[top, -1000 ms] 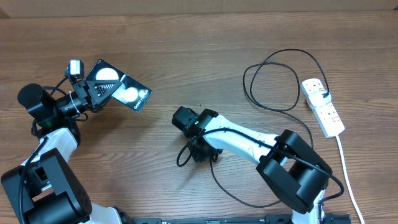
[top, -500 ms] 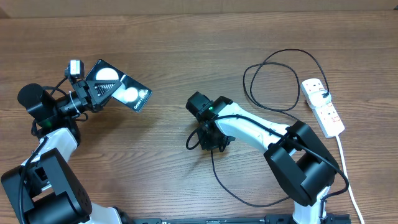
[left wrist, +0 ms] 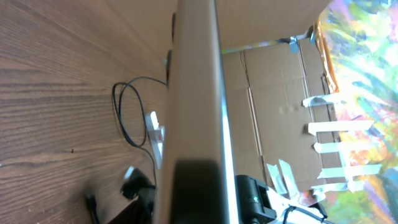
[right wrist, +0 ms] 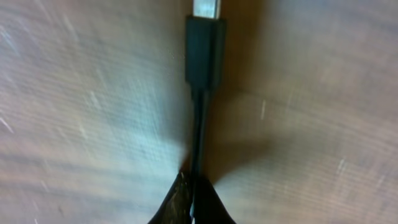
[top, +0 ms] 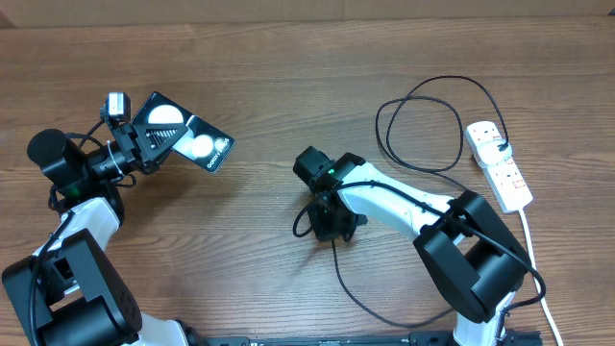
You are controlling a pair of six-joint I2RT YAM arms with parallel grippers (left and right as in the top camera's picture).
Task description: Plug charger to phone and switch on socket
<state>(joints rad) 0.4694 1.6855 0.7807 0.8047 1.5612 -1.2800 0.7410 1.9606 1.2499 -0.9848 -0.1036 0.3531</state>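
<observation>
1. Overhead:
   - The left claw point(top: 144, 144) is clamped on one end of the phone point(top: 184, 136), holding it tilted up off the worktop point(top: 288, 77) at the far left.
   - The phone's long axis runs from 10 to 4 o'clock. Its free short end faces 4 o'clock, towards the right claw point(top: 327, 227).
   - The right claw is down at mid-worktop, where the arm's own cable makes a small loop. From here I cannot tell how its jaws stand.
   - The phone lies at 10 o'clock from the right claw, well apart.
   - The socket point(top: 500, 165) sits at the right edge with the charger's plug in it. Only the right arm is near it.

2. Left wrist:
   - The phone point(left wrist: 196, 93) shows edge-on down the middle of the frame.
   - Beyond it are the cable loop point(left wrist: 124, 115) and the white socket point(left wrist: 155, 134).
   - The claw itself is hidden.

3. Right wrist:
   - The right claw point(right wrist: 193, 200) is pinched narrow on the thin cable point(right wrist: 199, 130), just behind the connector point(right wrist: 205, 53).
   - The connector's metal tip points to 12 o'clock, over the wood.
   - My judgement is that the tip must next be carried across and lined up with the phone's free end.
</observation>
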